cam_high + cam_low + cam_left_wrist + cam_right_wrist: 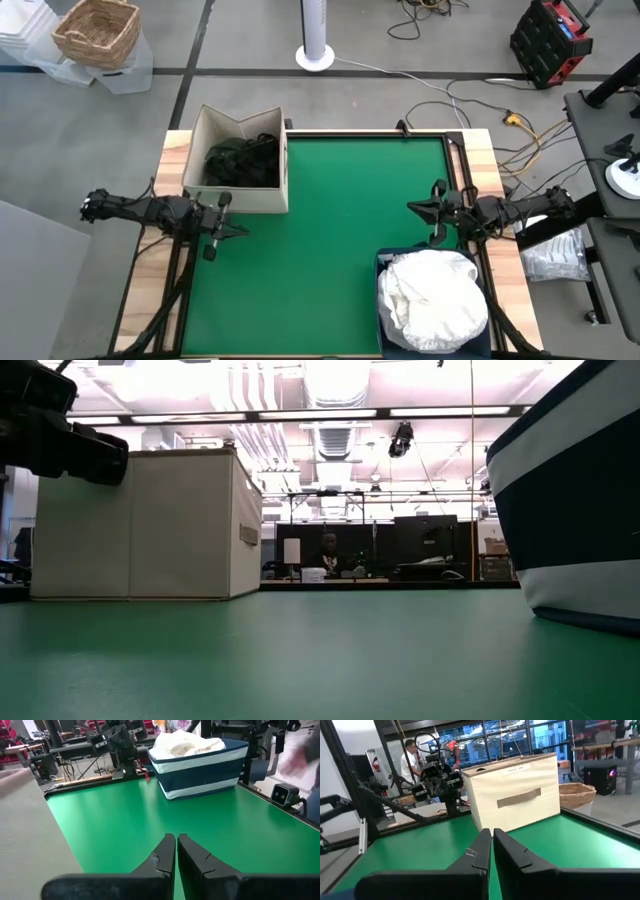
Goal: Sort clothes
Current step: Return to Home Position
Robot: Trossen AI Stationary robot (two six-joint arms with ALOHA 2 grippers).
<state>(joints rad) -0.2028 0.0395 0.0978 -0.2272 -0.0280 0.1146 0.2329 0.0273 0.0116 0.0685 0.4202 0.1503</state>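
At the left edge of the green surface (340, 220), the left hand (232, 224) sits just beside the near wall of the beige box (245, 200). The high view does not resolve its fingers. The left wrist view shows them narrow, almost touching, with nothing between them. The low view shows only a dark part of this arm, above the surface and in front of the box.

The box stands at the far left corner of the surface. Only the high view looks into it: the dark clothes (240, 160) lie piled inside. The low view and the right wrist view show closed beige walls, and the right wrist view adds a handle slot on one wall. That view also shows a person (410, 757) standing in the room behind the left arm, and a wicker basket (577, 795) beyond the box.

The middle of the surface carries nothing.

At the right edge, the right hand (418, 208) is just beyond the navy bin (385, 262). The right wrist view shows its fingers narrow and nearly touching, holding nothing.

The bin stands at the near right corner. The white clothes (432, 298) fill it and rise above the rim, as the high view and the left wrist view show. The low view shows only the bin's navy and white striped wall.
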